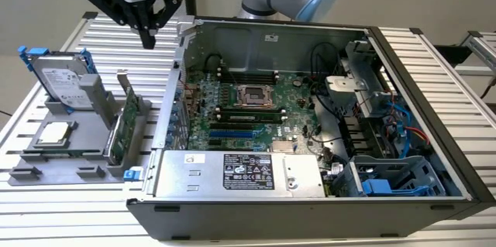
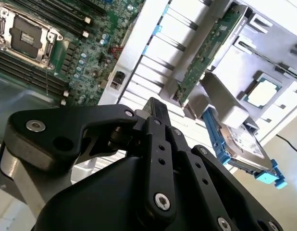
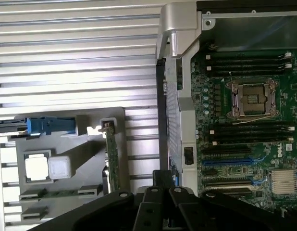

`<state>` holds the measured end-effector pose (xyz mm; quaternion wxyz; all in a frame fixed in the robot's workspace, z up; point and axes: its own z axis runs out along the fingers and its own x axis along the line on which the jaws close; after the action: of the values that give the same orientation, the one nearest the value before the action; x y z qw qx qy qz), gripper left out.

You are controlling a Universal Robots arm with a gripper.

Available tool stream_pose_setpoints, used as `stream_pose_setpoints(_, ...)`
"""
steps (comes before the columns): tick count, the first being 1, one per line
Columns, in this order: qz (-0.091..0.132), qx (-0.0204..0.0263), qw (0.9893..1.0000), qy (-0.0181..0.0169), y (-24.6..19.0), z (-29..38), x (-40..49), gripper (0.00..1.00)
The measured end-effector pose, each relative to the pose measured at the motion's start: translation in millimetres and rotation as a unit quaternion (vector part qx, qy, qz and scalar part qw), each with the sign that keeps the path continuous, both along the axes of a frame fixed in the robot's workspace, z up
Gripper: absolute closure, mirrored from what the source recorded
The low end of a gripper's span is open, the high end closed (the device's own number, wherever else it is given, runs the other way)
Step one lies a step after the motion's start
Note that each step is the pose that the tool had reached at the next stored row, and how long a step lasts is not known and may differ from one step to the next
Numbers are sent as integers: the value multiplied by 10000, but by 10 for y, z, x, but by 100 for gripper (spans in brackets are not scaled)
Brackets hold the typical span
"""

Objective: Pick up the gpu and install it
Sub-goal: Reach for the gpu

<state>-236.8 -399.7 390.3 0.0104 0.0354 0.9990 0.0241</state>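
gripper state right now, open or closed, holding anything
Gripper: closed, holding nothing. The gpu stands untouched in the grey holder.

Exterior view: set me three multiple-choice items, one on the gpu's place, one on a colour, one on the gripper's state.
1. Where is the gpu? A) on edge in the grey holder beside the case; B) plugged in inside the case; C) lying flat on the case.
2. The frame around the hard drive is: A) red; B) blue; C) yellow.
3. The gripper is: A) shut on the gpu; B) shut and empty above the table; C) open around the hard drive.
Answers: 1 A, the card stands upright in the holder; 2 B, blue rails show at its edges; 3 B, it closes to a point, nothing held.
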Motion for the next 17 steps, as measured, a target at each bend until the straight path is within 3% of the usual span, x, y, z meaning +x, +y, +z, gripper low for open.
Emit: stream_pose_setpoints(17, 0, 0, 10000, 0, -3, -2, -304, 100)
